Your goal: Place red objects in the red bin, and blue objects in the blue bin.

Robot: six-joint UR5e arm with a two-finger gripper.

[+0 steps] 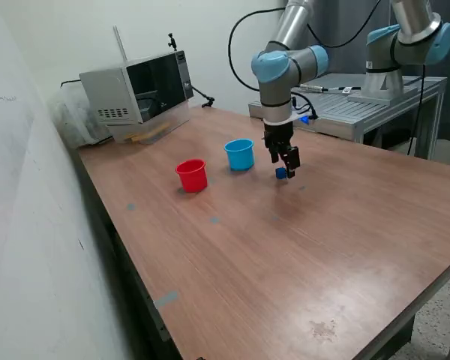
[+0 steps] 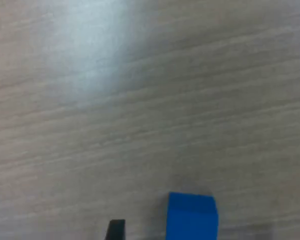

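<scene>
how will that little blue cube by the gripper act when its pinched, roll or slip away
The blue cube has flat faces and sharp edges, so it will likely sit still, not roll. It looks solid and rigid, probably keeping its shape under the gripper. Being small, it may skid on the smooth table if nudged off-centre.

A robotics lab: second arm (image 1: pixel 412 37) on a metal bench (image 1: pixel 360 112), microwave (image 1: pixel 139 94).

- blue cube (image 1: pixel 281 173): flat on surface, near light blue cup (image 1: pixel 240 154)
- red cup (image 1: pixel 192 175): upright, beside the blue one, apart
</scene>
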